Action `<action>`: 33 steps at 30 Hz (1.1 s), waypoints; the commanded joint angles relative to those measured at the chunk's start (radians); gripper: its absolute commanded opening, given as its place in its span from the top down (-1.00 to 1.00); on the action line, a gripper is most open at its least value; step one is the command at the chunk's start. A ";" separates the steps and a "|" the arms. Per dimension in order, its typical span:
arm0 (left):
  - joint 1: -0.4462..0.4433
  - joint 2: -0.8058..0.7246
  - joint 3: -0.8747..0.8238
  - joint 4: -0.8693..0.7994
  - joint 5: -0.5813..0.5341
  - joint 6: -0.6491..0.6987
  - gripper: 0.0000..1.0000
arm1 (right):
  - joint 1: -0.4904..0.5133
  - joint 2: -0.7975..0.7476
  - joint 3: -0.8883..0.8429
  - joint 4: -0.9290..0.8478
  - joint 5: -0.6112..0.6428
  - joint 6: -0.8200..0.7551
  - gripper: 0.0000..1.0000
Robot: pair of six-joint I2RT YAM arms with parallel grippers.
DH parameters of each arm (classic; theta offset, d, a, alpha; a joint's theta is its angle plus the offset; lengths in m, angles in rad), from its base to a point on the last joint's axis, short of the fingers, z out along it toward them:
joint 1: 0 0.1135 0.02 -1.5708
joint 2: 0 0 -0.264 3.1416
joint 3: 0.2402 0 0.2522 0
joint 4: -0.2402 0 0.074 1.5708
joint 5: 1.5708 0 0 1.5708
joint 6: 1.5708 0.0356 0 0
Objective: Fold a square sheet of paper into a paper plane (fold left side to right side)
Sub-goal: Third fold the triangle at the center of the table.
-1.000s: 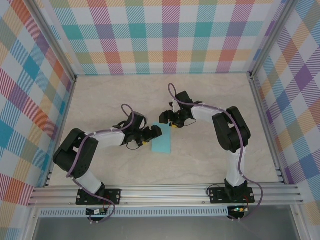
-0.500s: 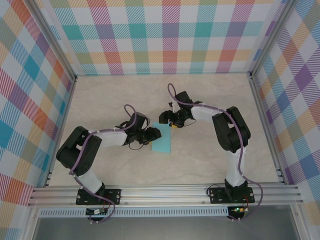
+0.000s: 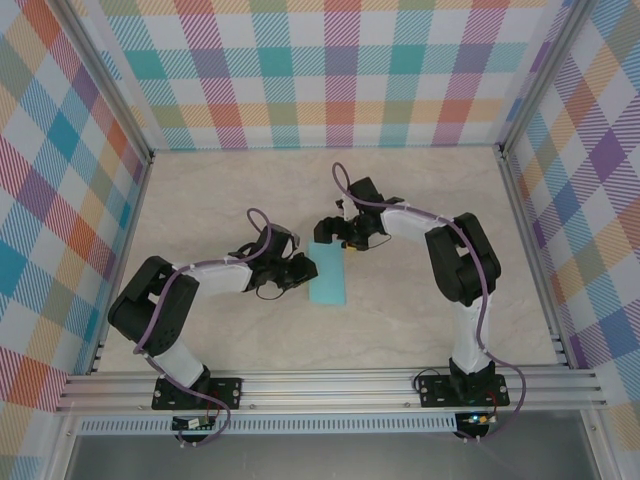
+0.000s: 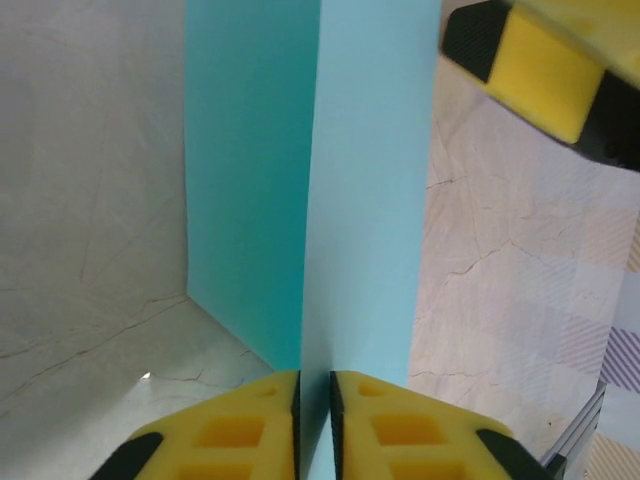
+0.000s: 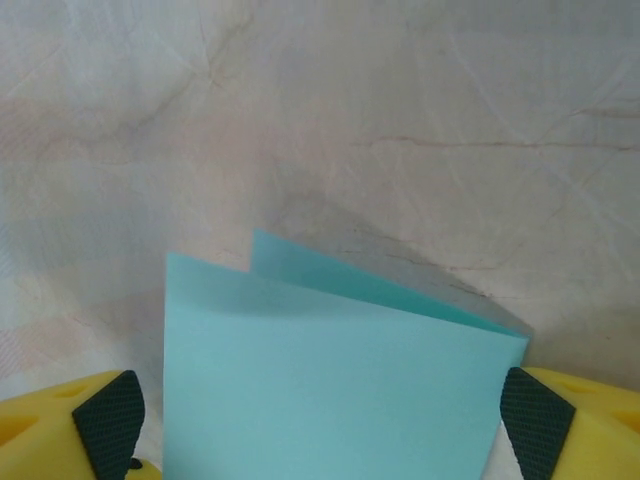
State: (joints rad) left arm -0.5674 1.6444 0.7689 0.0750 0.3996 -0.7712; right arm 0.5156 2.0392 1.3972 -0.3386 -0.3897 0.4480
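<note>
Paper (image 4: 370,200) edge hidden inside left end effector (image 4: 315,390).

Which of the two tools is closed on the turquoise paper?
The left tool: its yellow fingers pinch the edge of the paper, while the right tool stands wide open.

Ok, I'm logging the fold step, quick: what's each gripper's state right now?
Left gripper: shut on the paper, pinching its edge.
Right gripper: open, one finger on either side of the paper.
</note>
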 commanded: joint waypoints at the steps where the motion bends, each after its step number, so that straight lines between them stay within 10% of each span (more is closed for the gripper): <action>1: -0.008 -0.020 -0.019 -0.004 -0.003 0.001 0.78 | 0.006 -0.086 0.044 -0.039 0.034 -0.055 -1.00; 12: -0.017 -0.010 -0.007 0.001 0.007 -0.058 0.94 | 0.037 -0.476 -0.301 0.045 0.158 -0.200 -0.93; 22: -0.023 0.014 0.028 -0.061 0.010 -0.076 1.00 | 0.425 -0.785 -0.713 0.213 0.489 -0.299 -0.92; 33: -0.040 0.012 0.043 -0.092 -0.005 -0.068 1.00 | 0.682 -0.603 -0.666 0.273 0.762 -0.495 -0.74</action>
State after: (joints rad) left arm -0.5900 1.6482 0.7845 0.0143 0.4000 -0.8413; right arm 1.1797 1.3785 0.6861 -0.1047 0.2718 0.0311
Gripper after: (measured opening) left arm 0.044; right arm 0.883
